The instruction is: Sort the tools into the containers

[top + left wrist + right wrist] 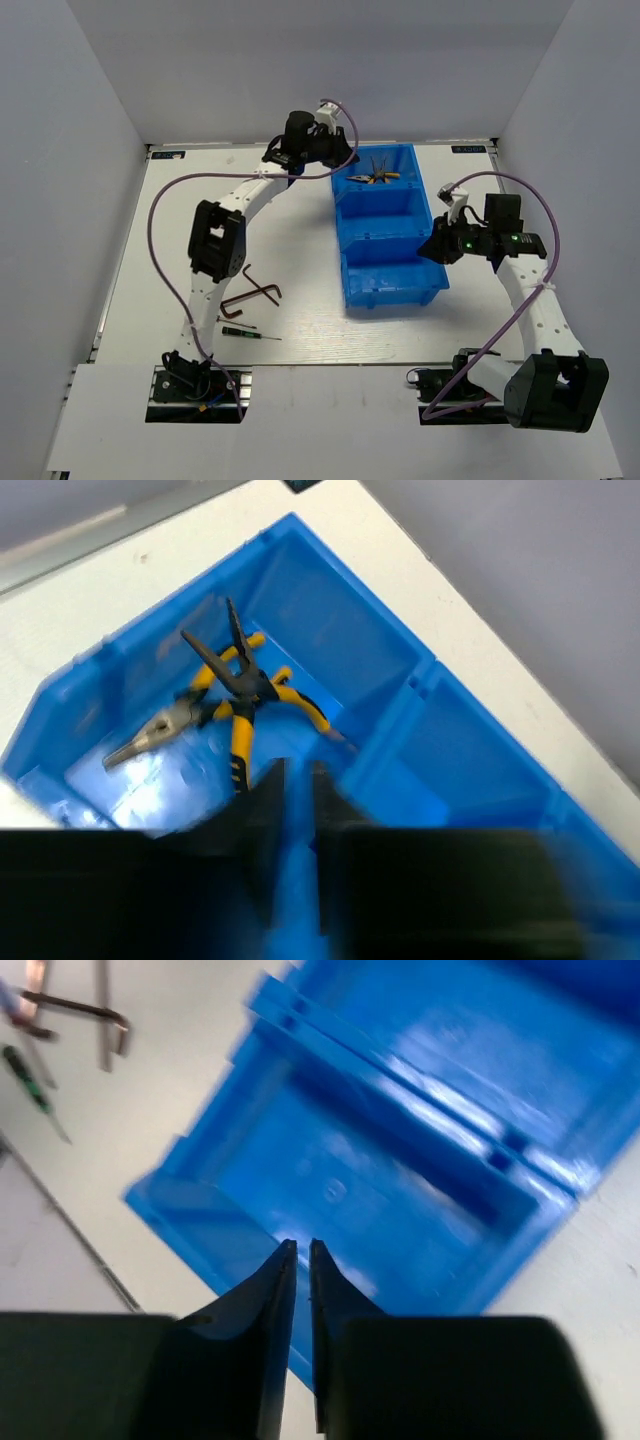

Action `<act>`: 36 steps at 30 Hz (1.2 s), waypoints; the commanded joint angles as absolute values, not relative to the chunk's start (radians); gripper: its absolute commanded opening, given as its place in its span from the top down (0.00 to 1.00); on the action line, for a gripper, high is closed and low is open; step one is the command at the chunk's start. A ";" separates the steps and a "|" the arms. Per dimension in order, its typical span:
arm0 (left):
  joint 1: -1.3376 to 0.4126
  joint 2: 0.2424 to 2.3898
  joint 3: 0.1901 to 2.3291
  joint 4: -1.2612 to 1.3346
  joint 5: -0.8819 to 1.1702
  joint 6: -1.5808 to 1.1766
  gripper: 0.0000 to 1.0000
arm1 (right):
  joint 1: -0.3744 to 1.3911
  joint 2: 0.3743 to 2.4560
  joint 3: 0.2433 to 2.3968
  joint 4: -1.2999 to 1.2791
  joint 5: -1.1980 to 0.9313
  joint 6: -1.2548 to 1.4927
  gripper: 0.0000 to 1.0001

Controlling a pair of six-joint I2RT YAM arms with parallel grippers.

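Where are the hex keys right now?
In the top view, the hex keys lie on the table, left of the blue bin, just above a small screwdriver.

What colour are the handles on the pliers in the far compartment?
Yellow with black, clearest in the left wrist view: pliers.

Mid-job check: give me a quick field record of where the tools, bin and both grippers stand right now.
bin: blue three-compartment bin, right of table centre
far compartment: two pliers, lying crossed
middle compartment: empty
near compartment: empty
hex keys: two, on the table left of the bin
screwdriver: on the table, just nearer than the hex keys
left gripper: over the far compartment, nearly closed, holding nothing
right gripper: over the near compartment, nearly closed, holding nothing
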State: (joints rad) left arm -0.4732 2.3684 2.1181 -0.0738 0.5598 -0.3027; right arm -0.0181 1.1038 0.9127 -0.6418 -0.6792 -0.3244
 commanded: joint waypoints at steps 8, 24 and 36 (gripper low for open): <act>-0.462 1.428 1.377 -0.390 0.100 -0.228 1.00 | 0.265 1.334 1.124 -0.537 -0.901 -0.389 1.00; -0.462 0.655 0.844 -0.922 -0.267 -0.902 0.40 | 0.888 2.094 1.684 -0.532 -0.560 -0.440 0.72; -0.462 0.607 0.792 -0.939 -0.249 -0.893 0.42 | 0.946 2.190 1.661 -0.364 -0.439 -0.486 0.56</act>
State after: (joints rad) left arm -0.4656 0.5838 0.7929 -0.9424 -0.2466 -0.8989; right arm 0.9302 2.1815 1.6512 -0.4572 -0.4862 -0.4801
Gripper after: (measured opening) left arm 0.581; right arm 0.436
